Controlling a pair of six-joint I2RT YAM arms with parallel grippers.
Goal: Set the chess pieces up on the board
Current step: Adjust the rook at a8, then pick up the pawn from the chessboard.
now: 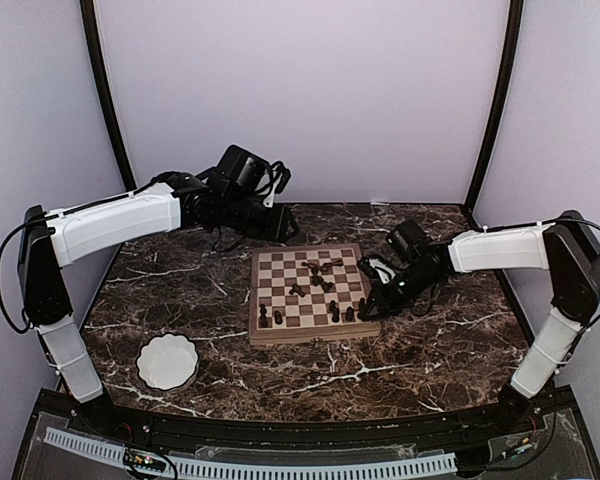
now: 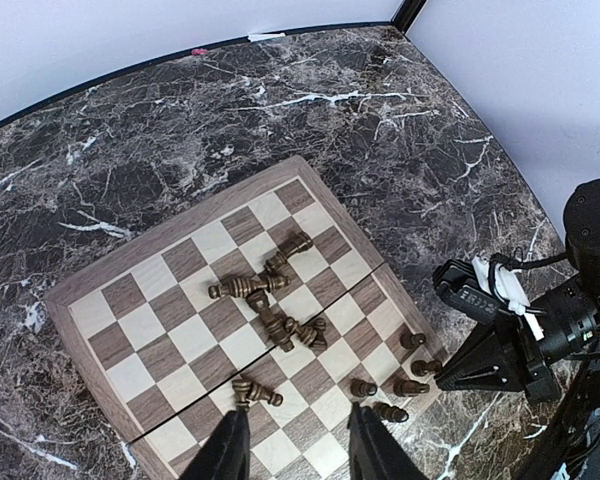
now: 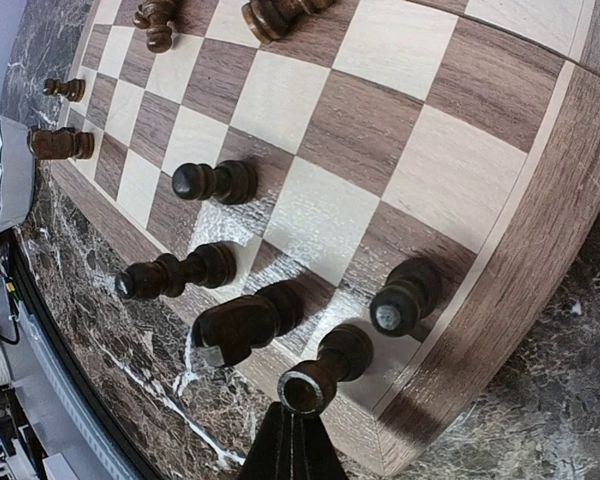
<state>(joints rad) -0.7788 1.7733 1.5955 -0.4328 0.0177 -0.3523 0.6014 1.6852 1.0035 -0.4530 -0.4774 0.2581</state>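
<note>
The board [image 1: 270,335] lies in the middle of the table. Several dark chess pieces [image 1: 318,275] lie toppled on its centre, and others stand along its front row [image 1: 335,313]. My left gripper [image 2: 298,450] is open and empty, held high over the board [image 2: 150,325], with the toppled pieces [image 2: 275,320] ahead of its fingers. In the top view it sits behind the board's back left corner [image 1: 283,228]. My right gripper [image 3: 292,450] is shut and empty. Its tip is just below the top of a standing rook [image 3: 325,368] on the corner square, beside a pawn [image 3: 405,297] and a knight [image 3: 245,322].
A white scalloped bowl [image 1: 167,361] sits on the marble front left of the board; its rim shows in the right wrist view [image 3: 5,170]. The right arm's gripper [image 2: 510,350] shows at the board's right corner in the left wrist view. Walls enclose the table.
</note>
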